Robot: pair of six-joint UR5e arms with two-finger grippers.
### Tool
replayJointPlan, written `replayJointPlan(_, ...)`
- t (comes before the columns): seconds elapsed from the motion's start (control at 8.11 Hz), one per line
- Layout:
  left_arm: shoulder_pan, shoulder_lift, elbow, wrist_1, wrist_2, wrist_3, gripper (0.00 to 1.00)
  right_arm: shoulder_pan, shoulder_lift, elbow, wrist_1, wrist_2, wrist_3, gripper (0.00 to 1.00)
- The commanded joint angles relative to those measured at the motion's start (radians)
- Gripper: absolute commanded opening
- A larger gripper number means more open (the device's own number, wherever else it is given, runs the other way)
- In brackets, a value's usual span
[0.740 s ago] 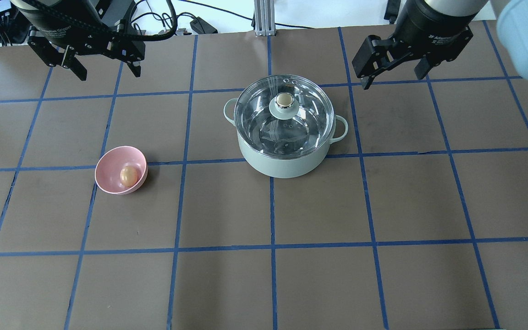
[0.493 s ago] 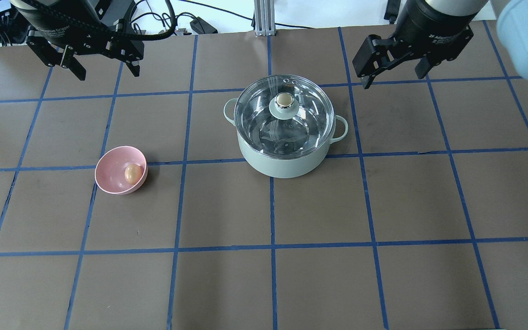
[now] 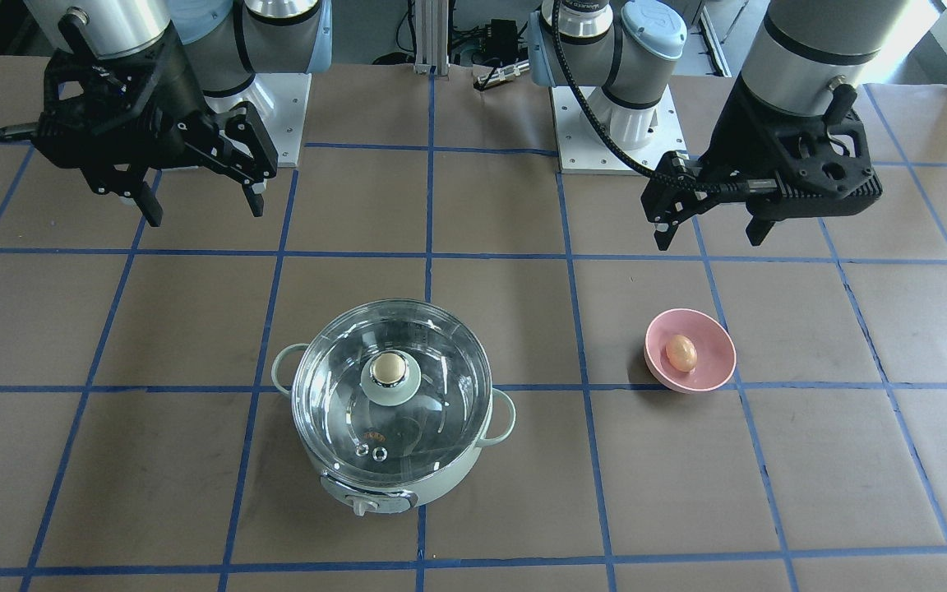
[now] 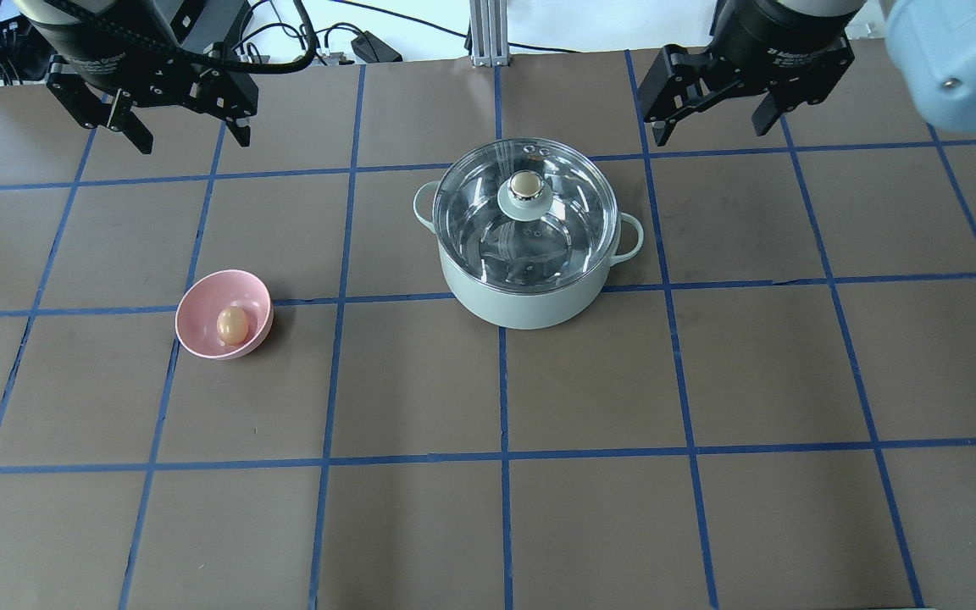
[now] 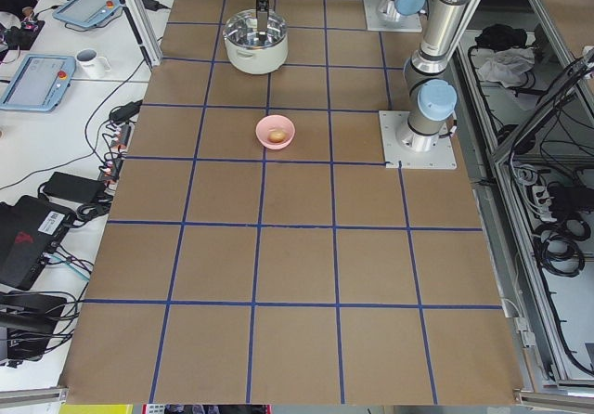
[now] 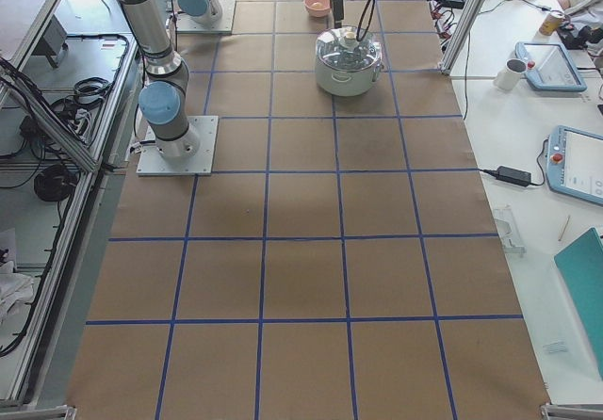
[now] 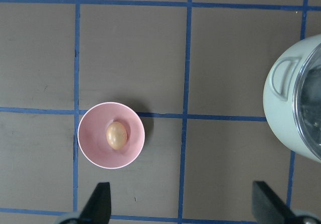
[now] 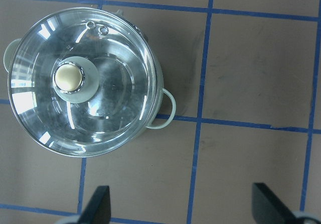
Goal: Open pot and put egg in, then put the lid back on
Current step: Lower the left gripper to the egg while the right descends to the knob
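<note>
We see the egg lying in the pink bowl, well to the left of the pot, whose lid sits on it. Our left gripper and right gripper hang above the table, jaws apart.

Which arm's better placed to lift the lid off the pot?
Right. The right gripper, open, hangs nearer the lid on the pot; the left gripper is farther off, toward the egg.

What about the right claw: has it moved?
Yes, the right claw slid left and slightly up in the overhead view, nearer the pot.
</note>
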Motion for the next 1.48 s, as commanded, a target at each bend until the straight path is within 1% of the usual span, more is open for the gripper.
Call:
replayJointPlan(0.0, 0.186, -0.02, -0.163, 0.12, -0.005, 0.125, 1.0, 0.144, 0.153, -0.048, -0.16, -0.017, 0.247, 1.0)
replayJointPlan(0.12, 0.188, -0.062, -0.246, 0.238, 0.005, 0.127, 1.0, 0.189, 0.231, -0.081, -0.224, -0.023, 0.336, 1.0)
replayJointPlan(0.37, 0.188, -0.178, -0.294, 0.32, 0.002, 0.126, 1.0, 0.253, 0.334, -0.093, -0.286, -0.081, 0.436, 1.0)
replayJointPlan(0.49, 0.188, -0.229, -0.302, 0.319, 0.01, 0.115, 1.0, 0.255, 0.362, -0.089, -0.309, -0.125, 0.44, 1.0)
replayJointPlan(0.62, 0.19, -0.249, -0.319, 0.32, 0.007, 0.115, 1.0, 0.255, 0.37, -0.083, -0.311, -0.136, 0.44, 1.0)
replayJointPlan(0.86, 0.19, -0.284, -0.328, 0.326, 0.012, 0.112, 1.0, 0.255, 0.391, -0.063, -0.316, -0.124, 0.495, 1.0)
replayJointPlan(0.99, 0.19, -0.309, -0.334, 0.328, 0.027, 0.115, 1.0, 0.257, 0.396, -0.062, -0.316, -0.121, 0.503, 1.0)
replayJointPlan(1.23, 0.19, -0.317, -0.336, 0.32, 0.064, 0.132, 1.0, 0.263, 0.405, -0.06, -0.314, -0.121, 0.523, 1.0)
replayJointPlan(1.36, 0.19, -0.327, -0.337, 0.32, 0.061, 0.132, 1.0, 0.263, 0.405, -0.062, -0.316, -0.123, 0.517, 0.96)
